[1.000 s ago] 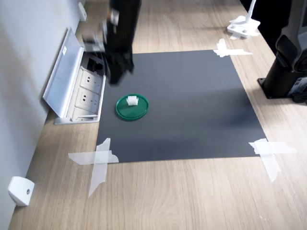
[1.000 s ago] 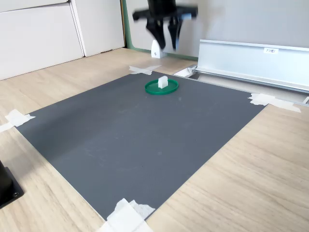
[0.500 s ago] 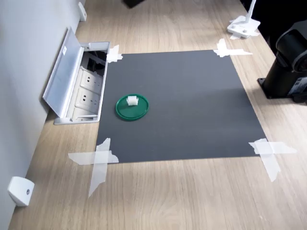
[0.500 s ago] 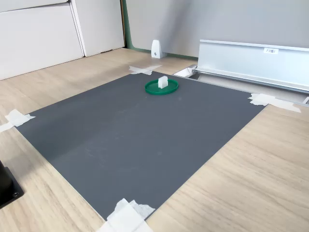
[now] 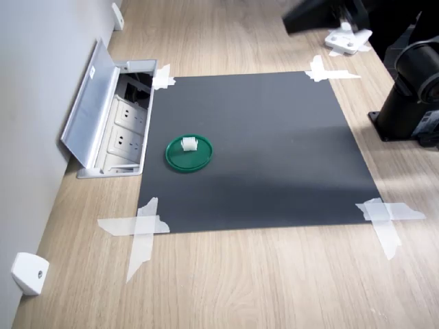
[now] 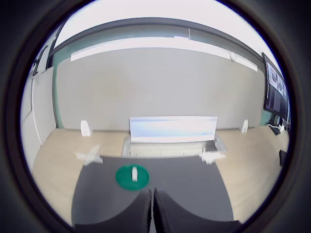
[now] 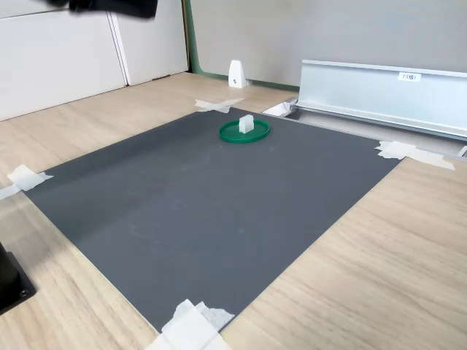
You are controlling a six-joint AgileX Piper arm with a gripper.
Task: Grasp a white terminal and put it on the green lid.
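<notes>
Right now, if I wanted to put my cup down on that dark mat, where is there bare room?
Nearly all of the dark mat is bare, out to its taped corners. The only occupied spot is the green lid with the white terminal on it, near the mat edge beside the open socket box.

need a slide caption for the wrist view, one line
White terminal standing on the green lid on the dark mat, seen past the shut claw.

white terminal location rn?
The white terminal sits on the green lid, near its middle, at the first exterior view's left part of the dark mat, near the open socket box.
</notes>
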